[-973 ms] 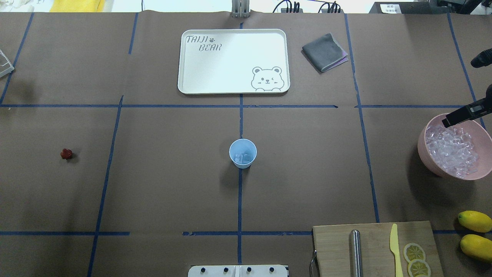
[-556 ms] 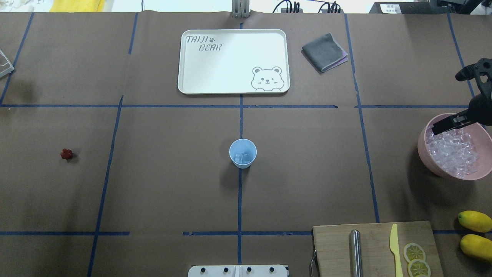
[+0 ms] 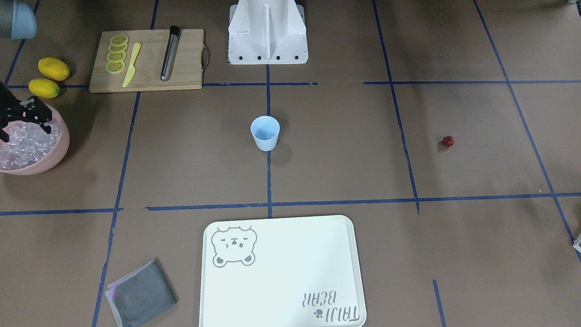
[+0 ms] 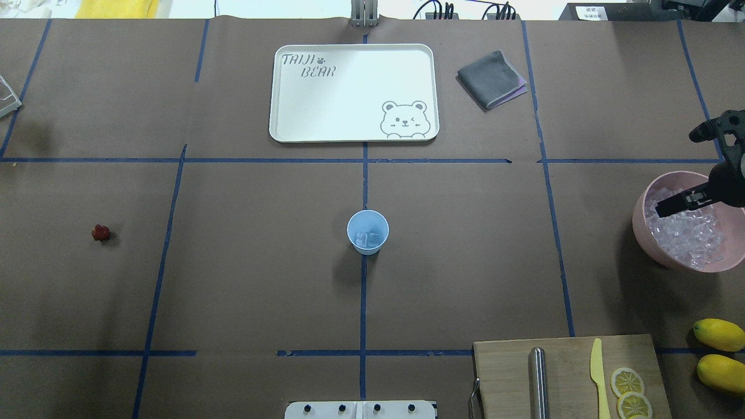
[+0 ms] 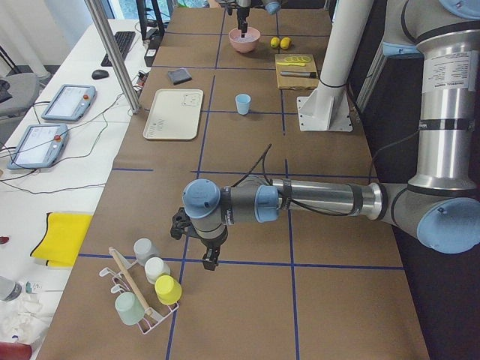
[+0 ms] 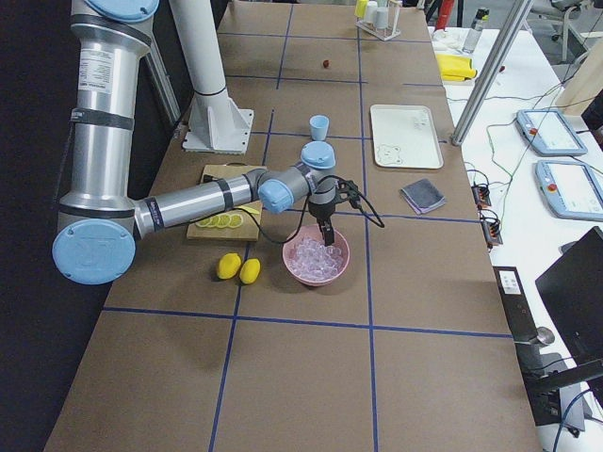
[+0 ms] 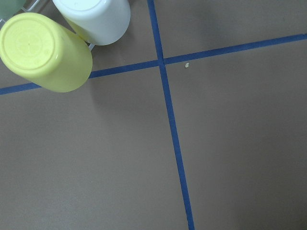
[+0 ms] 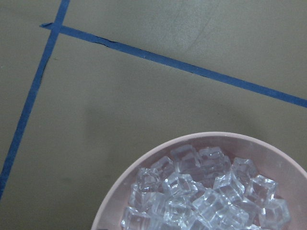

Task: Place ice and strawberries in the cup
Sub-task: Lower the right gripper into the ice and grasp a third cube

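The pale-blue cup stands at the table's centre with a few ice cubes inside; it also shows in the front view. The dark-red strawberry lies alone at the far left. A pink bowl at the right edge holds many ice cubes. My right gripper hangs just over that ice, its fingers spread apart in the front view. The right wrist view shows the bowl's rim and cubes. My left gripper shows only in the left side view; open or shut I cannot tell.
A white bear tray and a grey cloth lie at the back. A cutting board with a metal rod, a yellow knife and lemon slices sits front right, with two lemons beside it. A cup rack stands by the left gripper.
My right gripper has moved in from the right edge and lower, further over the pink bowl toward the ice. The cup and the strawberry have not moved.
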